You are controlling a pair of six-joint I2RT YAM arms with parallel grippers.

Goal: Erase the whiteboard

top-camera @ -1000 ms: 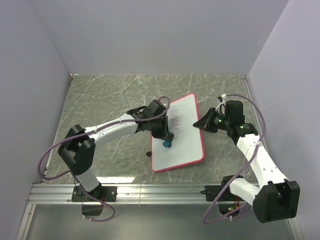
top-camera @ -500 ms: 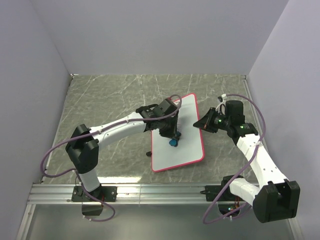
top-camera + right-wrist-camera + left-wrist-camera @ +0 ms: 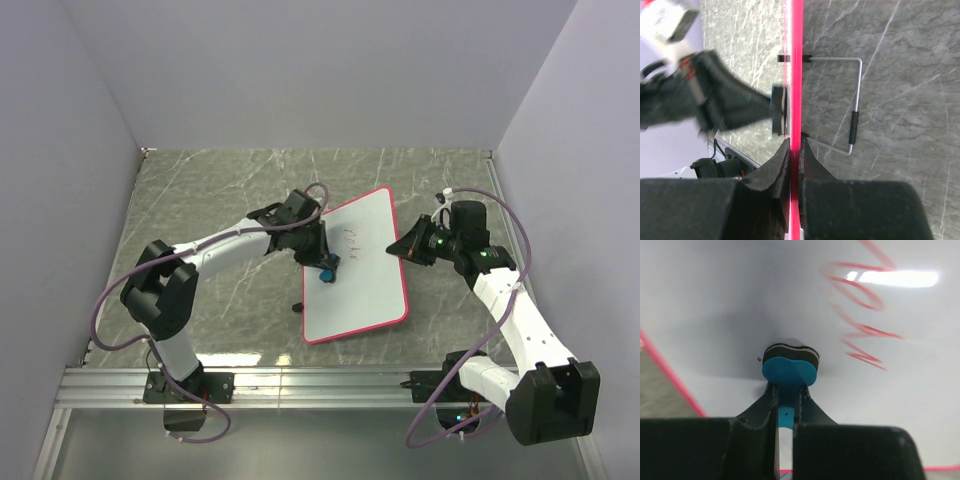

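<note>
The whiteboard (image 3: 365,285) is a white board with a red-pink rim, propped at a tilt on the marble table. Red scribbles (image 3: 352,240) mark its upper part and show in the left wrist view (image 3: 860,315). My left gripper (image 3: 322,262) is shut on the small blue eraser (image 3: 327,272), whose pad (image 3: 790,371) presses on the board to the left of the scribbles. My right gripper (image 3: 403,248) is shut on the board's right rim (image 3: 796,75), seen edge-on between its fingers.
A wire stand (image 3: 855,100) props the board from behind; its black foot (image 3: 297,307) shows by the board's left edge. Grey walls close in the marble table (image 3: 200,200) on three sides. A metal rail (image 3: 300,385) runs along the near edge.
My left gripper swept the eraser right and then back left and up along the board. The right arm has not moved.
</note>
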